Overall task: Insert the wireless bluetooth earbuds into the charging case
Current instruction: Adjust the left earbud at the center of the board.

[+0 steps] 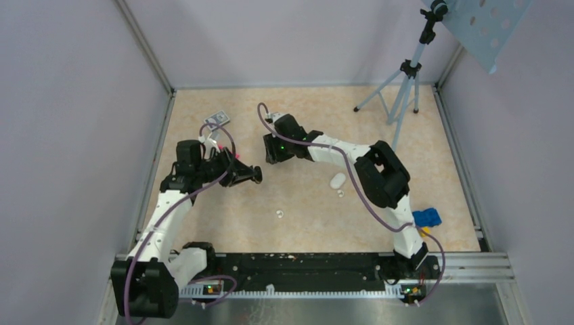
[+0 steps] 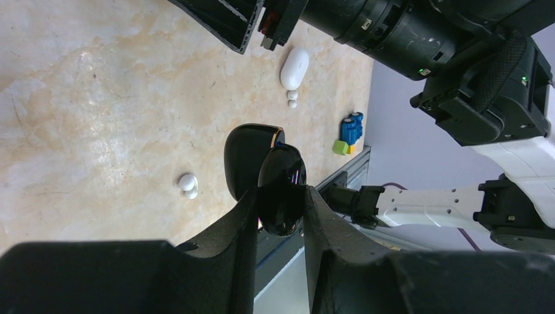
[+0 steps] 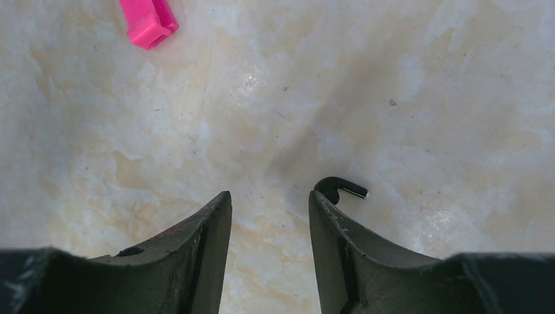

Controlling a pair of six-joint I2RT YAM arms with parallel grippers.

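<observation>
The white pill-shaped charging case [image 1: 337, 180] [image 2: 294, 67] lies closed on the table right of centre. One white earbud [image 1: 340, 193] [image 2: 292, 98] sits just beside it, and the other [image 1: 279, 213] [image 2: 188, 184] lies alone nearer the front. My left gripper [image 1: 254, 175] [image 2: 280, 190] is shut on a glossy black rounded case [image 2: 262, 167] with its lid swung open, held above the table. My right gripper [image 1: 271, 152] [image 3: 269, 194] points down at bare table, open, with nothing between its fingers. A small black stemmed bud [image 3: 340, 188] lies against the outside of its right fingertip.
A pink block [image 3: 148, 21] lies beyond the right gripper. A grey patterned card box [image 1: 217, 118] sits at the back left. A blue block [image 1: 426, 217] [image 2: 351, 127] rests by the right arm's base. A tripod [image 1: 404, 88] stands at the back right. Walls enclose the table.
</observation>
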